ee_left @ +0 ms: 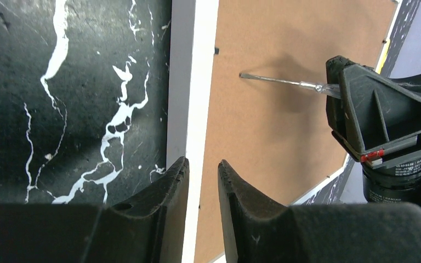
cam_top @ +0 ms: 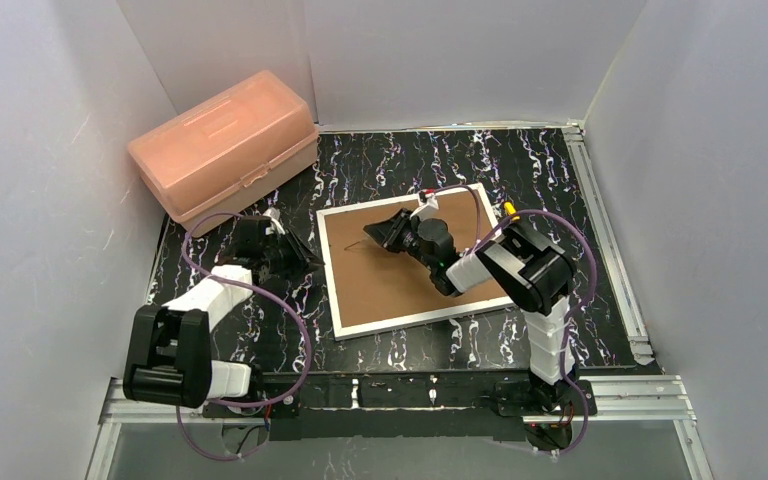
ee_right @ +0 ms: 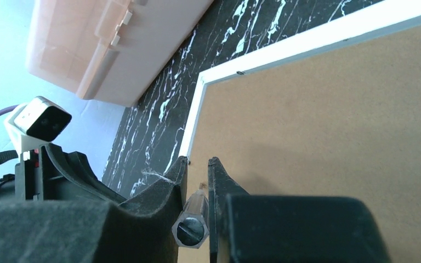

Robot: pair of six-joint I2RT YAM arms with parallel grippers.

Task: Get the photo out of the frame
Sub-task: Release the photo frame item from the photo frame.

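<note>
Lying back-up near the middle of the black marbled table (cam_top: 550,170): the frame (cam_top: 380,290), thin white border round a brown fibreboard back, slightly skewed. The photo hidden under that back, none of it on show. At 10 o'clock from the frame and well apart from it, a pink plastic box (cam_top: 225,145), lid down, against the back wall.

At 9 o'clock of the frame, the left gripper (ee_left: 203,167), jaws set narrow with nothing between them. In its wrist view, placed right over the white border of the frame's left edge. Not touching the border, just above it.

Over the brown back, a little toward 12 o'clock from its middle, the right gripper (ee_right: 198,164), pinched on the clear handle of a screwdriver (ee_left: 277,80). Metal shaft reaching toward 9 o'clock, low across the board, tip stopping short of the left border. Tip resting on the board or clear of it: cannot tell.
</note>
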